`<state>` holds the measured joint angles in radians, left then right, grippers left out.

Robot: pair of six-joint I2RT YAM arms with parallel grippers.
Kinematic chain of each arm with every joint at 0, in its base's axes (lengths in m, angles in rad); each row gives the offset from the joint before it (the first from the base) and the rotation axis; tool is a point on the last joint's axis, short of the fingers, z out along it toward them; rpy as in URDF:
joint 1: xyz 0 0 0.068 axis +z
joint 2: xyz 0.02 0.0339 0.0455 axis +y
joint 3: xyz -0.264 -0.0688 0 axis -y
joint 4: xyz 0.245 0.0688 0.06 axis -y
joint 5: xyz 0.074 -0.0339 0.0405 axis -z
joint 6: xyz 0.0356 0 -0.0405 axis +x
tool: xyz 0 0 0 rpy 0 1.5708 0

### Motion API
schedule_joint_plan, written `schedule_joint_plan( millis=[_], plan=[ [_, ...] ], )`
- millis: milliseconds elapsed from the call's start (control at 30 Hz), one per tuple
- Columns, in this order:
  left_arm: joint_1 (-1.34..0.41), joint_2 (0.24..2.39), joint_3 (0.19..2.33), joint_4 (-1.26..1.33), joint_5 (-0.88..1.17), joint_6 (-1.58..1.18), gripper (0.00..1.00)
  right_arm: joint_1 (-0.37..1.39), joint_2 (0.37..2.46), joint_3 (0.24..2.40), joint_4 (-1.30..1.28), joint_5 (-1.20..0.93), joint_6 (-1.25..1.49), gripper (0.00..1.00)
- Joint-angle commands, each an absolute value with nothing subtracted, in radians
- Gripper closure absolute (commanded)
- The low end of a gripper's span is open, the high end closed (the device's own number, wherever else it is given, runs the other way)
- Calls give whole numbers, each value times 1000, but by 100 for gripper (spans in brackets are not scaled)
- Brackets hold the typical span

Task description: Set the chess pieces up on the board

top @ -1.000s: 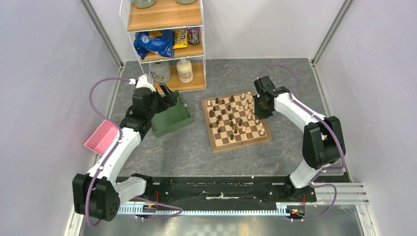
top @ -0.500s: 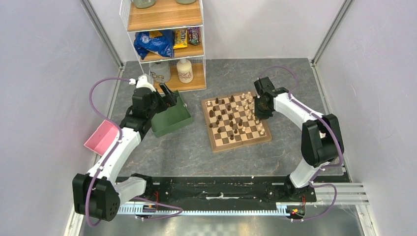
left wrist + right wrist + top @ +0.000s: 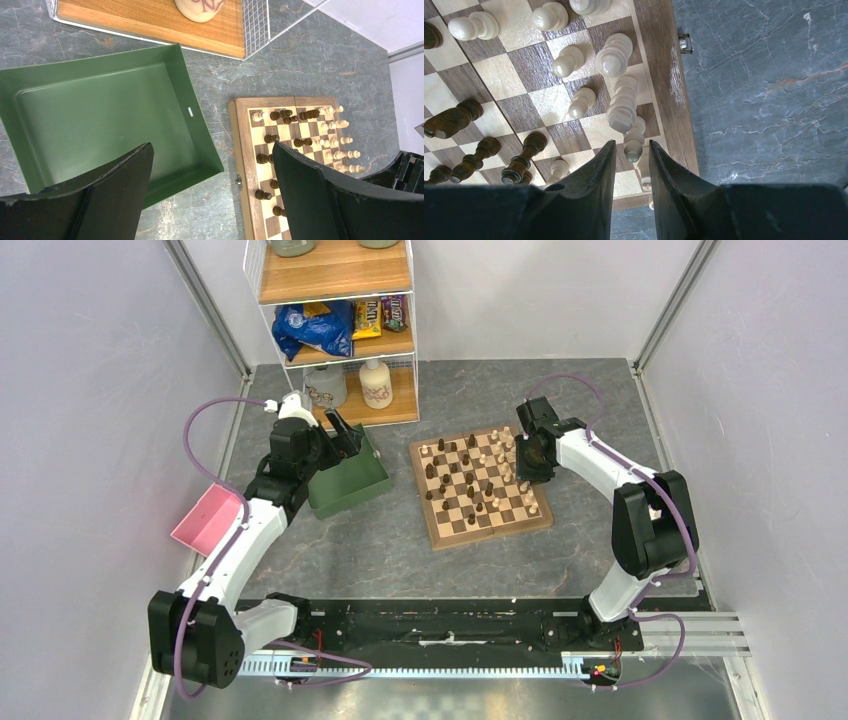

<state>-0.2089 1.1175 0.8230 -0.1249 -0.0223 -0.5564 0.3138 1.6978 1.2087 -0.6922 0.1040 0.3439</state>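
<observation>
The board [image 3: 440,530] lies in the middle of the table, turned a little. Dark brown pieces [image 3: 441,472] stand mostly on its left half and cream pieces [image 3: 517,480] along its right edge. My right gripper [image 3: 523,455] hangs low over the board's far right edge. In the right wrist view its jaws [image 3: 630,143] stand a narrow gap apart, with the head of an upright cream piece [image 3: 635,131] between the tips, untouched. My left gripper [image 3: 346,436] is wide open [image 3: 212,147] and empty over the green tray [image 3: 100,115].
The green tray [image 3: 345,485] sits left of the board and shows no pieces inside. A pink tray [image 3: 205,520] lies at the far left. A wire shelf [image 3: 340,330] with snacks, a bottle [image 3: 376,385] and a jar [image 3: 325,388] stands behind.
My right gripper has opened slightly, almost in place at the board's far right edge. The left arm has not moved.
</observation>
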Motion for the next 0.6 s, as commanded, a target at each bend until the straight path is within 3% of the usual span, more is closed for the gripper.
schedule_joint_plan(
  millis=[0, 333, 567],
  plan=[
    [-204, 1118, 825, -84, -8, -561, 4, 308, 1650, 1228, -704, 126, 338, 61],
    [-202, 1108, 819, -87, -11, -561, 4, 325, 1530, 1310, -730, 69, 337, 53],
    [-202, 1110, 813, -81, -4, -565, 4, 405, 1628, 1412, -725, 43, 338, 52]
  ],
)
